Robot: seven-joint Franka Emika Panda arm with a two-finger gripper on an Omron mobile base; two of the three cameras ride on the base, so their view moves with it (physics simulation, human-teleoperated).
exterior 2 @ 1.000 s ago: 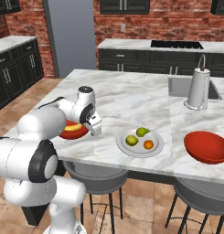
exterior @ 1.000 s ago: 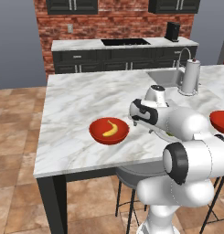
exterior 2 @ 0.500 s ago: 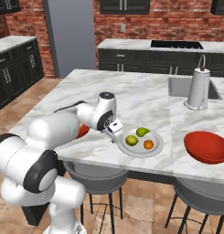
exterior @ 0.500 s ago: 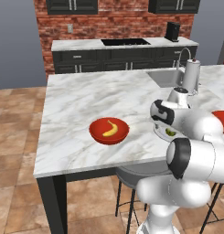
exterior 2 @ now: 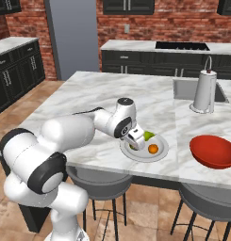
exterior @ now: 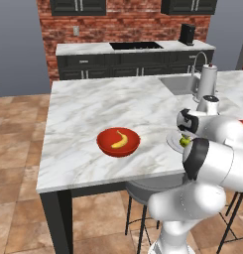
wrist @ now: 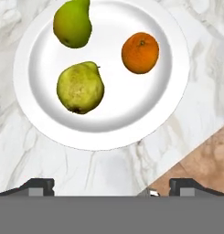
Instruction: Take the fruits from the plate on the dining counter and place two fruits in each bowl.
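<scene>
Hovering gripper [wrist: 111,185]: wide open and empty above the near rim of the plate [exterior 2: 160,151]; a second ago it hung by the left bowl [exterior: 104,145], since then it has swung across to the plate
Banana [exterior: 120,139]: lying in that left bowl; long axis running from near-left to far-right in the left base view
Plate fruits: two yellow-green pears [wrist: 80,87] and an orange [wrist: 140,52], apart from one another; the nearer pear's narrow end points toward the other pear
Right bowl [exterior 2: 213,151]: on the dining counter [exterior 2: 93,99], beside the plate

glossy red bowl [exterior: 118,142], veined marble dining counter [exterior: 93,106]
</scene>
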